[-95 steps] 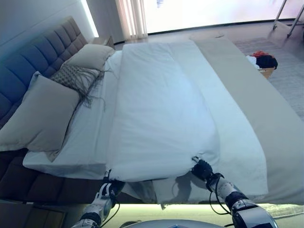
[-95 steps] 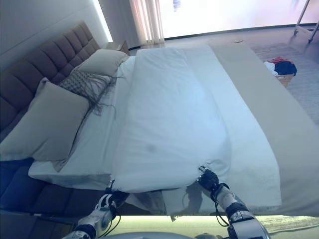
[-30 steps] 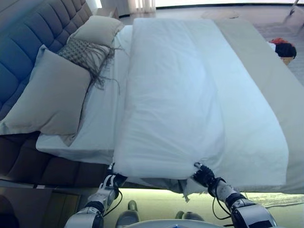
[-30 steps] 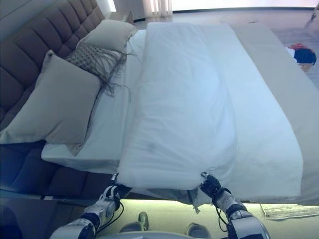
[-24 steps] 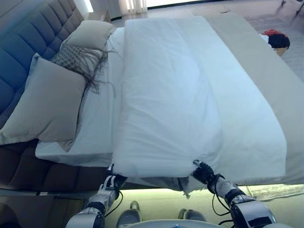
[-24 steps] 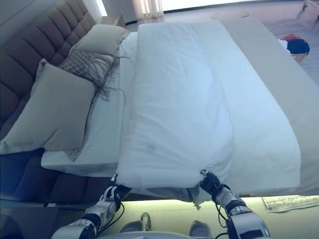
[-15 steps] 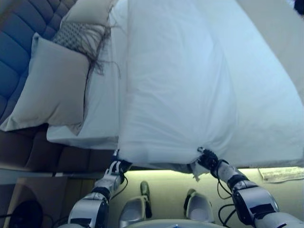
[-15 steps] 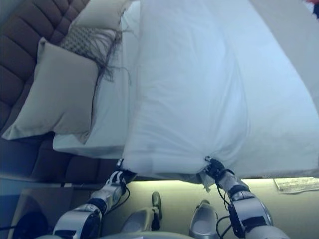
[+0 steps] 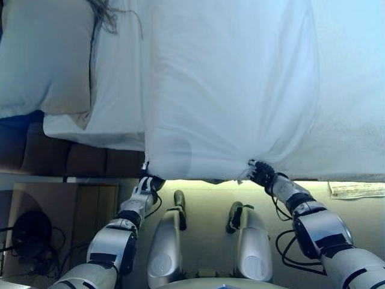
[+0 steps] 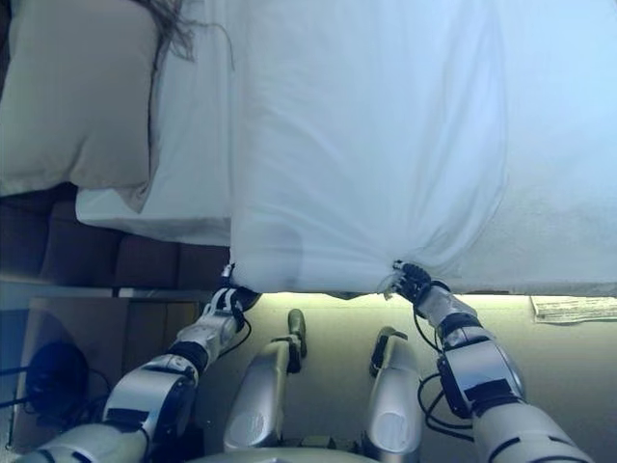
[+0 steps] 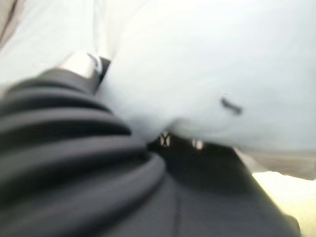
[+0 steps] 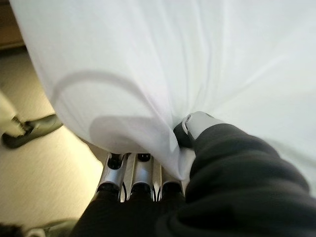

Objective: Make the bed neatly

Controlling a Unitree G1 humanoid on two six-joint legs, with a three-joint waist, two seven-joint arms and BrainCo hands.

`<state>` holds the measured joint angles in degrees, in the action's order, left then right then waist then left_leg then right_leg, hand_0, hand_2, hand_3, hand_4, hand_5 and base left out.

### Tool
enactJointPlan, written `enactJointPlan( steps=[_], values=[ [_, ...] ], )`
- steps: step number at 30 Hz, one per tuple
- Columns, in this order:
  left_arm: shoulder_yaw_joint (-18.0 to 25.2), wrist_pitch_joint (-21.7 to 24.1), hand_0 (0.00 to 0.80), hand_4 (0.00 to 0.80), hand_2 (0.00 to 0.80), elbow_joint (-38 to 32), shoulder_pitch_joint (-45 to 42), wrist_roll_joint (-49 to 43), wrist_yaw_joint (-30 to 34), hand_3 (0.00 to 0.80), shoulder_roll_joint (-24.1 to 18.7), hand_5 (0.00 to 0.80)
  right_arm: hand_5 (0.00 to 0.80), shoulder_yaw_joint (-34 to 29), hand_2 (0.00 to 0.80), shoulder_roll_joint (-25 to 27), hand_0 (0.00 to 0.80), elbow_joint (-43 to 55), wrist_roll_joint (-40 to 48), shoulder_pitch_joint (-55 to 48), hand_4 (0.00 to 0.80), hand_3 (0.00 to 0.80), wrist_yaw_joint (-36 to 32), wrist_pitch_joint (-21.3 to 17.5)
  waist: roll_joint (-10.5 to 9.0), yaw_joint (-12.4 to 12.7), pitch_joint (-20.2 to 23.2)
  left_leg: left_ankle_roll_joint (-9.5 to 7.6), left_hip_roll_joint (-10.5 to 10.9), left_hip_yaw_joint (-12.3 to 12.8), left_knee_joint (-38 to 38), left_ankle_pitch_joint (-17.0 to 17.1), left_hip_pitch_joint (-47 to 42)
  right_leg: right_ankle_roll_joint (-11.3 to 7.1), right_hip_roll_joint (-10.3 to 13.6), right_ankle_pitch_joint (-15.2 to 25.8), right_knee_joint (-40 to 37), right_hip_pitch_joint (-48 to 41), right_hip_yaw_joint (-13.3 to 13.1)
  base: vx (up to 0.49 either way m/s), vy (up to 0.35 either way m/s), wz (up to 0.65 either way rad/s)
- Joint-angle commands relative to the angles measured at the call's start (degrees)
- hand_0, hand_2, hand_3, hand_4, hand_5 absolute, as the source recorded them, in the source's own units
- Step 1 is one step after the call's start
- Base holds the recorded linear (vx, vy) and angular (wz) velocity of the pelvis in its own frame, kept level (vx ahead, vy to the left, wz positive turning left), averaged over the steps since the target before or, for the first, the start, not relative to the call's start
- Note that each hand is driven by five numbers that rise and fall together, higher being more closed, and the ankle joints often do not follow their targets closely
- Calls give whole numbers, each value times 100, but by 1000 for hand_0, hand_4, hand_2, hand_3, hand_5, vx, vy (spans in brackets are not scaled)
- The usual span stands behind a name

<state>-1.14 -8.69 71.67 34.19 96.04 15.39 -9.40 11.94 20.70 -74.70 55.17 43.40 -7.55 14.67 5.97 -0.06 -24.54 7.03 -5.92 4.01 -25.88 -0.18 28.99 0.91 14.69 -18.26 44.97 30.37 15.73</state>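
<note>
A white duvet (image 9: 228,84) lies along the middle of the bed, its near edge hanging over the side. My left hand (image 9: 147,183) is shut on the duvet's near left corner; the cloth bunches over its dark cover in the left wrist view (image 11: 197,89). My right hand (image 9: 260,173) is shut on the near right corner, with the cloth pinched between thumb and fingers (image 12: 133,177) in the right wrist view. The duvet (image 12: 148,64) fills that view past the fingers.
A large grey pillow (image 9: 45,54) lies at the head end on the left, on the white sheet (image 9: 117,90). The dark upholstered bed frame (image 9: 72,159) shows below it. A bedside cabinet (image 9: 54,223) stands on the left floor. A rug (image 9: 355,189) lies on the floor at the right.
The view has tipped down towards the bed's near edge and the floor. Both hands still hold the duvet corners, which now hang further over the bed's side.
</note>
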Motion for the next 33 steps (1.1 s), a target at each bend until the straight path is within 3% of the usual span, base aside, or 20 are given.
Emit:
enactJointPlan(
  steps=[1, 13, 14, 15, 16, 17, 25, 33],
  values=[
    [77, 253, 800, 800, 800, 41, -1, 403, -207, 800, -475, 800, 800, 166, 800, 36, 800, -487, -254, 10, 800, 800, 171, 427, -228, 199, -211, -470, 279, 179, -808, -936, 122, -433, -38, 754, -526, 207, -578, -58, 47, 0],
    [74, 339, 800, 800, 800, 126, 153, 552, -433, 800, -453, 800, 778, 290, 778, 68, 778, -516, -280, 299, 778, 778, -185, 660, -185, 217, -307, -561, 221, 228, -1691, -1224, 1230, -434, -50, 632, 281, 1329, -753, -52, 36, -1],
    [67, 353, 800, 800, 800, 121, 126, 542, -434, 800, -427, 800, 179, 284, 179, 60, 179, -532, -287, 293, 179, 179, -163, 704, -174, 220, -303, -569, 222, 222, -1737, -1239, 1286, -436, -57, 626, 338, 1404, -773, -30, 19, -1],
    [57, 369, 750, 750, 750, 104, 90, 519, -430, 750, -389, 750, 0, 279, 0, 49, 0, -546, -290, 280, 0, 0, -139, 721, -166, 226, -301, -576, 226, 222, -1792, -1259, 1339, -437, -57, 616, 387, 1461, -785, 0, 0, 0],
    [55, 352, 314, 314, 314, 92, 59, 482, -444, 314, -366, 314, 0, 267, 0, 43, 0, -563, -285, 270, 0, 0, -158, 725, -159, 238, -299, -581, 234, 217, -1837, -1284, 1372, -435, -54, 600, 425, 1493, -789, 0, 0, 0],
    [53, 313, 0, 0, 0, 88, 39, 455, -470, 0, -363, 0, 0, 264, 0, 29, 0, -570, -275, 251, 0, 0, -174, 737, -158, 248, -286, -584, 237, 213, -1876, -1303, 1397, -435, -52, 588, 452, 1511, -786, 0, 0, 0],
    [52, 82, 0, 0, 0, 211, -297, 319, -413, 0, -249, 0, 0, 230, 0, -148, 0, -567, -341, 0, 0, 0, -370, 849, -197, 287, -237, -554, 240, 184, -1838, -1330, 1193, -430, -79, 579, 364, 1284, -682, 4, -4, 0],
    [47, -165, 0, 0, 0, 430, -738, -39, -275, 0, -61, 0, 0, 155, 0, -415, 0, -537, -179, -415, 0, 0, -586, 914, -275, 346, -164, -444, 223, 226, -1011, -1012, 489, -502, -71, 852, -535, 556, -435, 39, -32, -1]
  ],
)
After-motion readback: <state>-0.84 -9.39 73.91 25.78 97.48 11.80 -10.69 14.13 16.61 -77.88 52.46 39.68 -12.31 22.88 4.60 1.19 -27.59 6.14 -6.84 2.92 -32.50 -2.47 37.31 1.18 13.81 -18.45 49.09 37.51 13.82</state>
